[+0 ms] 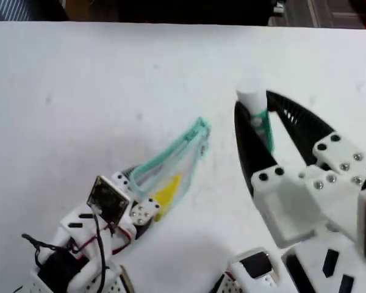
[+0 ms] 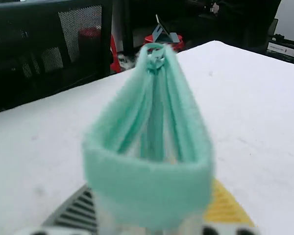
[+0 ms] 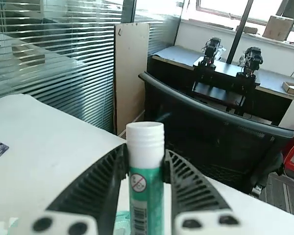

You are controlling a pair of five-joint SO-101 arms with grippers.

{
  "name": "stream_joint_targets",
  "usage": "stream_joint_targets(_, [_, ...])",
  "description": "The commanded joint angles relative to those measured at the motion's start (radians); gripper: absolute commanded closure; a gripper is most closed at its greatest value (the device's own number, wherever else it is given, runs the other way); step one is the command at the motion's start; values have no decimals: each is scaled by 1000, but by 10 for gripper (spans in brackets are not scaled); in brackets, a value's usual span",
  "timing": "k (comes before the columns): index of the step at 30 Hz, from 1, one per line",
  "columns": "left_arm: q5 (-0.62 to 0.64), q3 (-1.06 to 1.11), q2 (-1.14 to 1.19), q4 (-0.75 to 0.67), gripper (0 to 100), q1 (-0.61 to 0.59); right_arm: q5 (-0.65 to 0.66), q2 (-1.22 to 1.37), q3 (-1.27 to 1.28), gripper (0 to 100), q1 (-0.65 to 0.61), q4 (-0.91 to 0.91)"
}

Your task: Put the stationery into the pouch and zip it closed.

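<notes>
While left fingers (image 2: 71, 215) grip the open pouch (image 1: 171, 168), my right fingers (image 1: 250, 146) clamp the glue stick (image 3: 145, 178). I judge alignment with the mouth comes next.

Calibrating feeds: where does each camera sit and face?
High view: above the table, looking down; both arms, left pincer holding the pouch, right pincer the glue stick.
Left wrist view: on left arm, facing into the pouch's mouth, finger beneath.
Right wrist view: on right arm, facing the room; fingers flank the glue stick.
Shared: each wrist's object also shows from above.
</notes>
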Motion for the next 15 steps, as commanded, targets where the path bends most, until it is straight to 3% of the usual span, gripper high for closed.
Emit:
stream_joint_targets(1, [34,-71,4,64,752,10,-8,-53,158,981,-2,-117])
stream_joint_targets(8, [35,-66,4,54,819,10,-12,-194,496,981,-2,-458])
stream_joint_targets(15, [34,-18,4,-11,872,10,-224,-266,687,982,-2,-730])
